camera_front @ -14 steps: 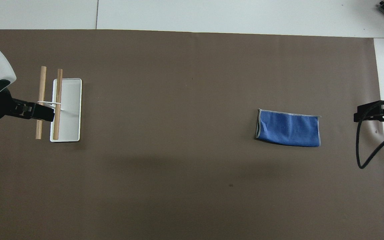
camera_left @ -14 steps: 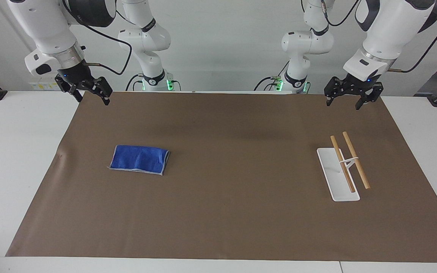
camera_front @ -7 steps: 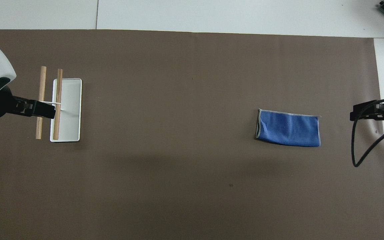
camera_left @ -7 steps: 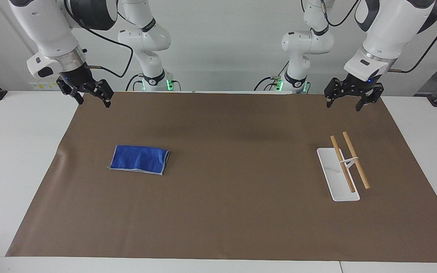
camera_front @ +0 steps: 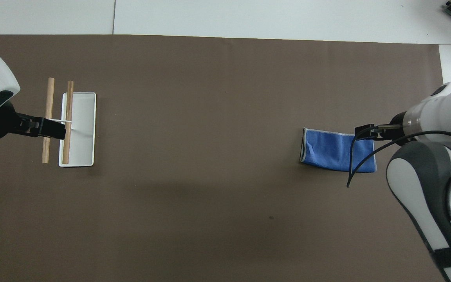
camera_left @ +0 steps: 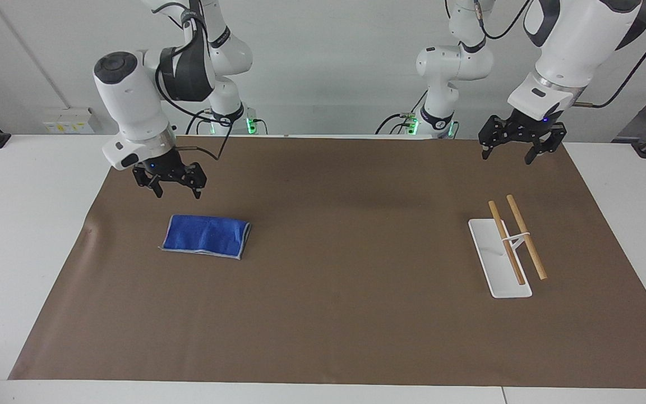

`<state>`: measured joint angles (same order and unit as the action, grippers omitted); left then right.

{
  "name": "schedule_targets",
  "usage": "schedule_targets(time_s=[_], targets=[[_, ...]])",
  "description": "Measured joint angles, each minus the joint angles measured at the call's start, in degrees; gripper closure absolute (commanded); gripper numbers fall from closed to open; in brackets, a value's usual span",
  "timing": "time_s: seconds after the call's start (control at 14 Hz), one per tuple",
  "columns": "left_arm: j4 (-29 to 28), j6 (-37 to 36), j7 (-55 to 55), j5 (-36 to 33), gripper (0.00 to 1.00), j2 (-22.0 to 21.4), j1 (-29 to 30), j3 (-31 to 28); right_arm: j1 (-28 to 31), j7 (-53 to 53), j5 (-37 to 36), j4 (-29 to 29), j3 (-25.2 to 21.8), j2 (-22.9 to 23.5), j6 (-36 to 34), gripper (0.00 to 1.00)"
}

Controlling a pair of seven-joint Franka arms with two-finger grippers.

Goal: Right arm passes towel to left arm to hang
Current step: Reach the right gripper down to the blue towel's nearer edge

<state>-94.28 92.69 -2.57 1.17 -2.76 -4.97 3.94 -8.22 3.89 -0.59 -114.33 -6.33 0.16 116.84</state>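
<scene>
The royal-blue towel with pale grey edging lies flat on the brown mat, toward the right arm's end of the table. My right gripper hangs open over the towel's end at that side, still clear of the cloth, with nothing between its fingers. My left gripper waits open and empty in the air over the rack at the left arm's end. The overhead view shows it above the rack's wooden bars.
A small rack has a white base and two raised wooden bars lying side by side. The brown mat covers most of the white table.
The right arm has swung in from the mat's corner and come down, bringing its open gripper over the towel. The left arm has hardly moved.
</scene>
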Motion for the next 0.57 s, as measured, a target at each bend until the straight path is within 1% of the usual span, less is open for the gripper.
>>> schedule_targets(time_s=[0.21,0.43,0.57], targets=[[-0.01,-0.03,0.0,0.04,0.0,-0.02,-0.39,0.28,-1.16,0.8,0.0,-3.32,0.01,3.89,8.78,0.0],[-0.06,-0.07,0.18,0.04,0.0,-0.03,-0.98,0.51,-0.89,0.8,0.0,-8.16,-0.19,6.36,17.39,0.0],[-0.09,-0.08,0.19,0.04,0.0,-0.03,-1.0,0.51,-0.37,0.71,0.0,-10.87,-0.25,7.74,20.51,0.0]])
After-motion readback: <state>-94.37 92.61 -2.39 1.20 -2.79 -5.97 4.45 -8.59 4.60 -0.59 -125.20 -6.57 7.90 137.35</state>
